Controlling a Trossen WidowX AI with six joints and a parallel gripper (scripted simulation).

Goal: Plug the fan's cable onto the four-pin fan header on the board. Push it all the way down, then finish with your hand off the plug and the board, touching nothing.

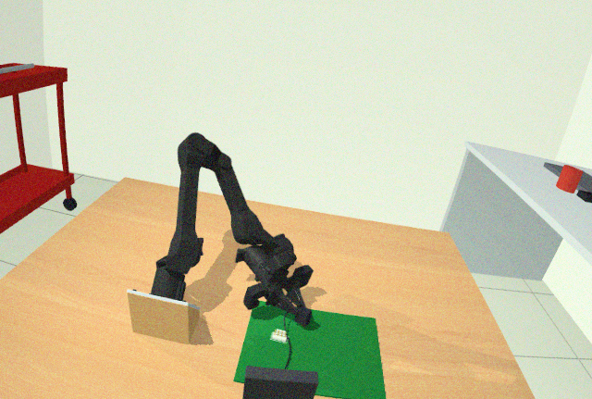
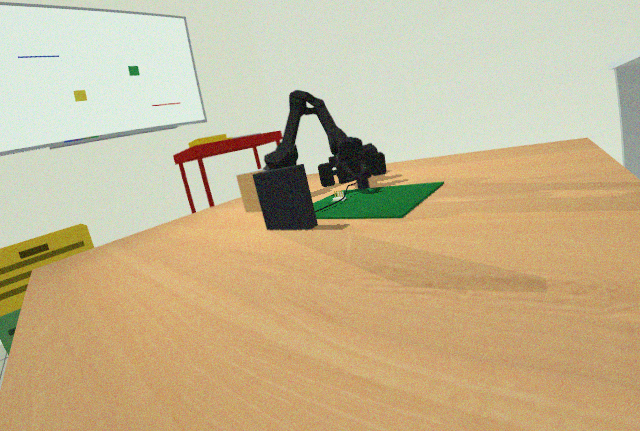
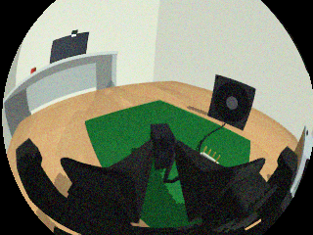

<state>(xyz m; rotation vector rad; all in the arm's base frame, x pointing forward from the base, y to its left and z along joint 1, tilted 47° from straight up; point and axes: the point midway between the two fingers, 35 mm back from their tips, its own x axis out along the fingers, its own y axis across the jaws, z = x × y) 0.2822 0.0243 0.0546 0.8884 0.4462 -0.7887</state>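
Observation:
The green board (image 1: 344, 351) (image 2: 382, 204) (image 3: 117, 127) lies on the table. The white four-pin header (image 1: 278, 335) (image 2: 336, 199) (image 3: 210, 157) stands on it, pins up. My gripper (image 1: 302, 317) (image 2: 363, 186) (image 3: 163, 144) is shut on the cable's dark plug, low over the board's back part, beside the header and apart from it. The plug is mostly hidden by the fingers. The black cable (image 1: 289, 354) (image 3: 201, 139) runs from the fingers past the header to the fan (image 1: 280, 380) (image 2: 285, 197) (image 3: 232, 102), which stands upright at the board's edge.
A tan upright panel (image 1: 160, 317) (image 2: 249, 192) stands near the arm's base, left of the board in the top view. A red cart (image 1: 35, 179) (image 2: 227, 148), a grey bench (image 1: 501, 213) and a whiteboard (image 2: 103, 80) stand away from the table.

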